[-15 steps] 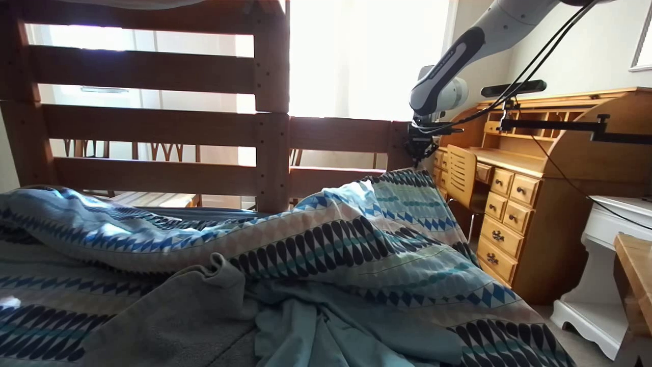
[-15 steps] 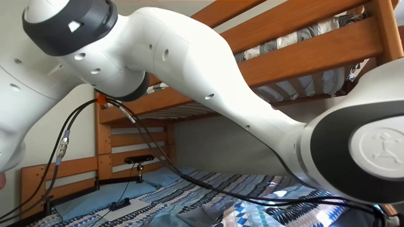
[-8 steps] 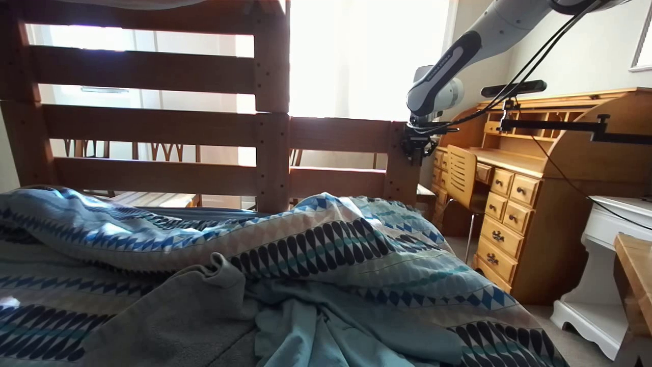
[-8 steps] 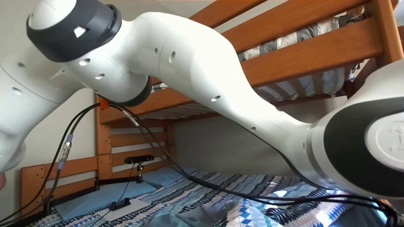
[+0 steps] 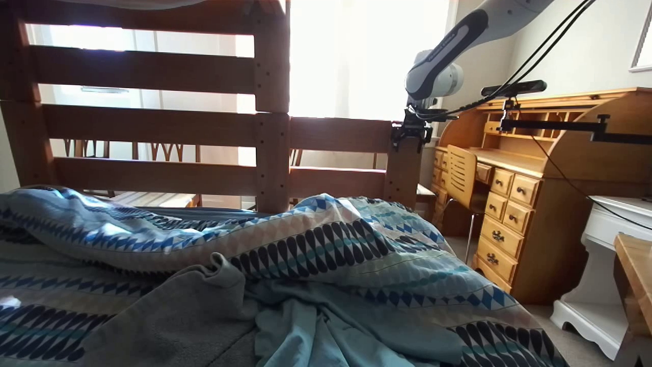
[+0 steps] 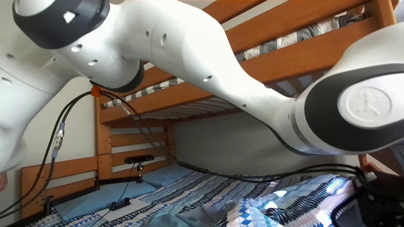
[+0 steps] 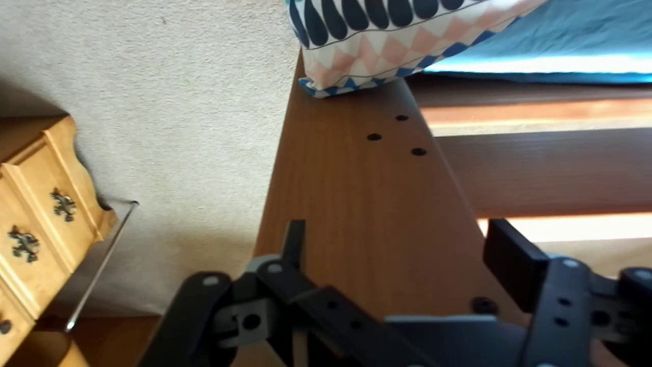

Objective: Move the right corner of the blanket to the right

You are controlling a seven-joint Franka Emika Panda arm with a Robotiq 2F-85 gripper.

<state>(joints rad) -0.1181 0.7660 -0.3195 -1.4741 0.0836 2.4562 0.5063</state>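
The zigzag-patterned blanket (image 5: 310,250) lies rumpled across the bed in both exterior views. Its right corner (image 5: 402,211) rests low beside the bed post in an exterior view. From the wrist view, that corner (image 7: 356,56) lies against the post at the top of the picture, its edge patterned in pink and blue. My gripper (image 5: 407,147) hangs above the corner, apart from it, in front of the post top. The fingers stand wide apart in the wrist view, and the gripper (image 7: 397,227) has only the wooden post behind its gap. Nothing is held.
The wooden bed post (image 5: 402,178) and rails (image 5: 336,135) stand directly behind the gripper. A plain grey-teal cloth (image 5: 351,326) lies on the blanket. Beyond the bed are a chair (image 5: 461,176) and a roll-top desk (image 5: 550,234). A camera (image 5: 514,89) sits on a black bar.
The gripper was shut on the lifted corner a second ago. It has opened, the corner has dropped down onto the bed's end, and the gripper has risen and shifted slightly left in an exterior view.
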